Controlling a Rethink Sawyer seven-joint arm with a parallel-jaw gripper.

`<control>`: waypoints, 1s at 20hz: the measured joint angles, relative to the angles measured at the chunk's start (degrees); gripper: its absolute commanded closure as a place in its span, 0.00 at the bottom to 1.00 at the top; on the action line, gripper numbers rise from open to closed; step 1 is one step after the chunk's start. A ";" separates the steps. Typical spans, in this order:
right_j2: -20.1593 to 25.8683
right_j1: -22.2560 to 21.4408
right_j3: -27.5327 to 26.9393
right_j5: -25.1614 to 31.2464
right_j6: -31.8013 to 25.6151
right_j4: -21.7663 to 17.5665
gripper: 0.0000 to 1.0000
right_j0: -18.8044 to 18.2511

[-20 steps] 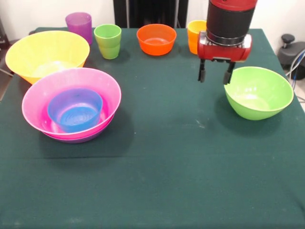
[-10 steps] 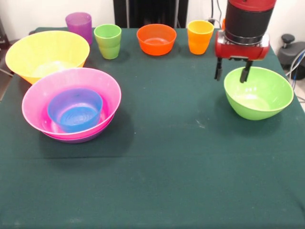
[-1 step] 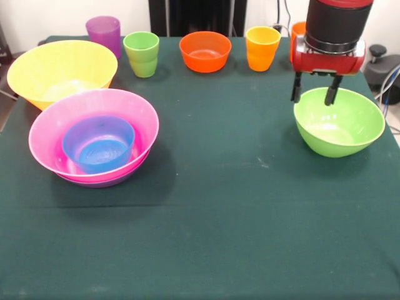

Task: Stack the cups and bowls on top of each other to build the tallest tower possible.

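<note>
My gripper (image 3: 314, 95) hangs open over the far-left rim of the light green bowl (image 3: 340, 122) at the right, with nothing between its fingers. At the left, the blue bowl (image 3: 98, 145) sits inside the pink bowl (image 3: 94, 128), which rests in a purple bowl (image 3: 100, 182) showing only a rim. A large yellow bowl (image 3: 59, 70) stands behind them. Along the far edge stand the purple cup (image 3: 104, 34), light green cup (image 3: 141, 54), orange bowl (image 3: 205, 51) and yellow-orange cup (image 3: 262, 47). An orange cup (image 3: 296, 31) is mostly hidden behind the arm.
Green cloth covers the table (image 3: 219, 219). The arm's red and black wrist (image 3: 331, 37) comes down at the top right. A dark stool-like object (image 3: 381, 65) stands off the table's right edge.
The gripper has moved to the right, from in front of the yellow-orange cup to above the light green bowl's rim. It stayed open. Nothing else moved.
</note>
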 measured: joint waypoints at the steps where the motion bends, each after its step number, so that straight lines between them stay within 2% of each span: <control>1: -0.11 0.14 -0.10 0.00 0.00 -0.01 0.00 0.07; 13: -4.01 7.10 -5.10 -0.01 0.00 -0.09 0.00 1.74; 20: -5.29 9.37 -6.97 0.00 0.00 -0.03 0.00 2.62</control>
